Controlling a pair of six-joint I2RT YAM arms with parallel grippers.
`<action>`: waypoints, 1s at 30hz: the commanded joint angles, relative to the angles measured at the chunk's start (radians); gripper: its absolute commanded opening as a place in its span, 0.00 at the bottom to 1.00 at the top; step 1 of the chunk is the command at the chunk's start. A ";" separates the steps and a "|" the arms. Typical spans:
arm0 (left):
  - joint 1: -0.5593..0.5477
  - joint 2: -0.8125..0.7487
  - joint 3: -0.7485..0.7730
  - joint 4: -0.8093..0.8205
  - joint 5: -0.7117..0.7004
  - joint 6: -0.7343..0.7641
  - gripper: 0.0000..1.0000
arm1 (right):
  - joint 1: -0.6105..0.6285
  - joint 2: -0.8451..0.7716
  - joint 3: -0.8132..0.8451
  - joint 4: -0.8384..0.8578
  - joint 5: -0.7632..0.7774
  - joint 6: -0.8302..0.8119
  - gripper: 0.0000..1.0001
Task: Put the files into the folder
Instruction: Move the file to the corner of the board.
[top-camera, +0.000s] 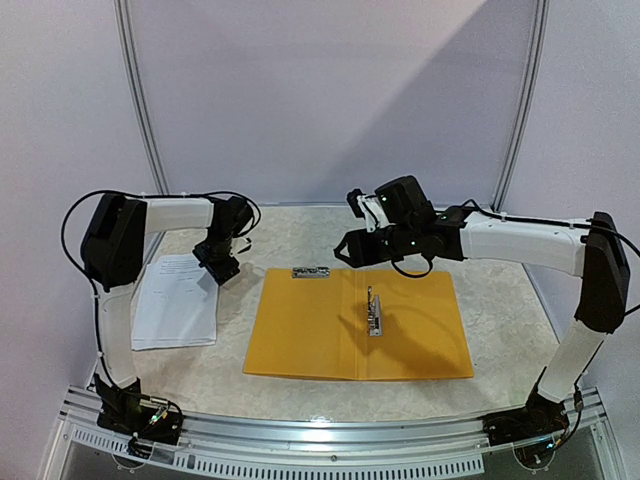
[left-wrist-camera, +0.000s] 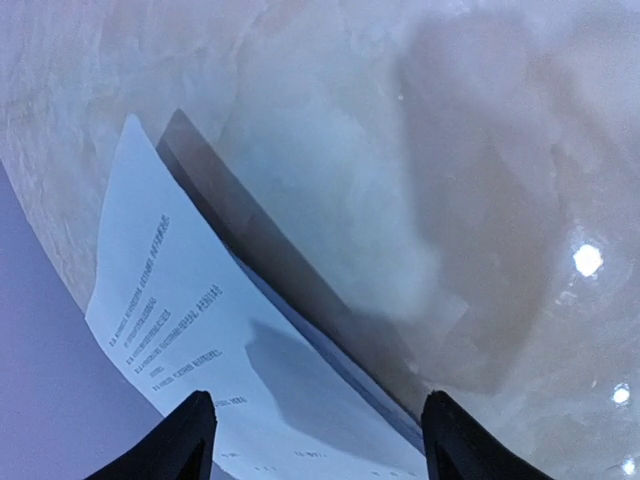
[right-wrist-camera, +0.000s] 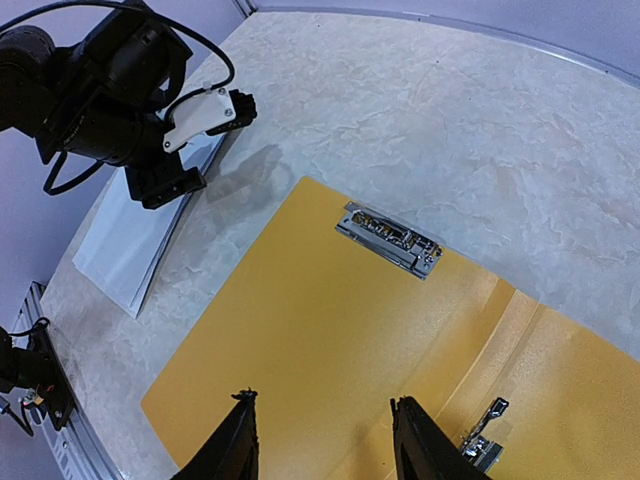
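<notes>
The folder (top-camera: 350, 335) lies open and flat mid-table, orange-yellow, with a metal clip (top-camera: 311, 272) at its far edge and a second clip (top-camera: 374, 312) near the spine. The files (top-camera: 175, 300), white printed sheets, lie stacked on the table left of the folder. My left gripper (top-camera: 218, 268) hangs over their far right corner. In the left wrist view its fingers (left-wrist-camera: 185, 440) stand apart astride the sheets' edge (left-wrist-camera: 190, 340), gripping nothing. My right gripper (right-wrist-camera: 325, 440) hovers open above the folder's left panel (right-wrist-camera: 300, 330), nothing between its jaws.
The marbled tabletop (top-camera: 500, 300) surrounds the folder. A curved white backdrop with metal poles (top-camera: 140, 100) closes the far side. An aluminium rail (top-camera: 330, 435) runs along the near edge. In the right wrist view the left arm (right-wrist-camera: 110, 90) stands over the sheets (right-wrist-camera: 130, 240).
</notes>
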 joint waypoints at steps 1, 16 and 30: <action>0.030 -0.060 -0.013 0.011 -0.006 0.007 0.73 | -0.002 -0.037 -0.008 0.003 0.006 -0.010 0.46; 0.049 -0.071 -0.072 0.063 -0.138 0.077 0.56 | -0.001 -0.038 -0.003 -0.005 -0.004 -0.012 0.47; 0.046 0.031 -0.150 0.146 -0.377 0.168 0.50 | 0.007 -0.034 -0.003 0.007 -0.027 -0.011 0.47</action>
